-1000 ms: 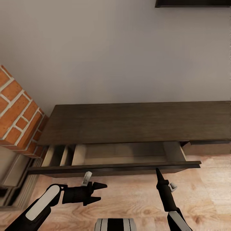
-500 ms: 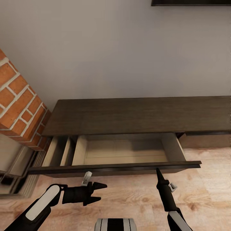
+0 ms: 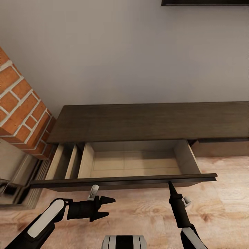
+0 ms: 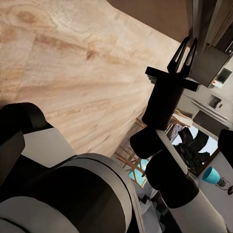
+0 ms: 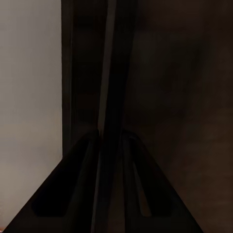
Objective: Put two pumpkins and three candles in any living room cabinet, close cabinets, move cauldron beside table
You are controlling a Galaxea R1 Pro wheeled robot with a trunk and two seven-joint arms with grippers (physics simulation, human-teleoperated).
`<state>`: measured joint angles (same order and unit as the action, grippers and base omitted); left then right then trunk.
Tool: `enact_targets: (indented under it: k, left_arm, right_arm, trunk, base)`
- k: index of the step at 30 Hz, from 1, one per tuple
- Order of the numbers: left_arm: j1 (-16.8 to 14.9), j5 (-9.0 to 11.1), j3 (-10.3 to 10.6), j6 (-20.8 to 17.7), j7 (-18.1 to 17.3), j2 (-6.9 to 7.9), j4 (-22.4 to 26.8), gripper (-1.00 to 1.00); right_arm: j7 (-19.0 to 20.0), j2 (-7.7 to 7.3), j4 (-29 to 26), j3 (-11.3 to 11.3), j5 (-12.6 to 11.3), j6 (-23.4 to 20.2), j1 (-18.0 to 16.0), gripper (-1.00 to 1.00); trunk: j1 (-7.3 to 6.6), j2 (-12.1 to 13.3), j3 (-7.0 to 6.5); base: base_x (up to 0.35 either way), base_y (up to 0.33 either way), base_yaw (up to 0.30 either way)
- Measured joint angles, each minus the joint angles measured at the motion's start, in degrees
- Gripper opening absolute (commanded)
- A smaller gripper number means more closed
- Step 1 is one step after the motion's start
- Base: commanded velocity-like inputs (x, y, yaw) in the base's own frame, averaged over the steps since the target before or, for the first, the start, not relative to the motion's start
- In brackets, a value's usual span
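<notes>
To your left stands a brick column (image 3: 20, 114). Your left gripper (image 3: 110, 208) hovers over the wood floor (image 3: 145, 211), fingers spread. The cabinet (image 3: 145, 121) sits against the wall, its drawer (image 3: 131, 162) pulled out. Your right gripper (image 3: 169, 184) touches the drawer front, fingers slightly apart.

Dark-brown cabinet (image 3: 145, 121), red-orange brick column (image 3: 20, 110).
</notes>
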<state>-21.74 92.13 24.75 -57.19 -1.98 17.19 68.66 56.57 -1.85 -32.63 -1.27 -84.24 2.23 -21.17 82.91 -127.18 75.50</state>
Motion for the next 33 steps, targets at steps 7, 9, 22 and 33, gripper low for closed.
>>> enact_targets:
  k: [7,9,22,33]
  left_arm:
    - [0.0,0.0,0.0,0.0,0.0,0.00,0.0,1.00]
    - [0.0,0.0,0.1,0.0,0.0,0.00,0.0,1.00]
    - [0.0,0.0,-0.1,0.0,0.0,0.01,0.0,1.00]
    - [0.0,0.0,-0.1,0.0,0.0,0.03,0.0,1.00]
  right_arm:
    - [0.0,-0.01,0.0,0.0,0.0,0.0,0.0,-1.00]
    - [0.0,-0.01,0.0,0.0,0.0,0.0,0.0,-1.00]
    - [-0.1,0.00,0.1,-0.2,0.0,-0.2,-0.2,-1.00]
    - [-0.1,0.00,0.1,-0.2,0.0,-0.2,-0.2,-1.00]
  trunk:
    - [0.00,0.0,0.00]
    - [0.01,0.0,0.00]
    - [-0.01,0.0,0.00]
    - [-0.01,0.0,0.00]
  base:
    - [-0.109,0.000,0.000]
    - [-0.202,0.000,0.000]
    - [-0.070,0.000,0.000]
    - [-0.002,0.000,0.000]
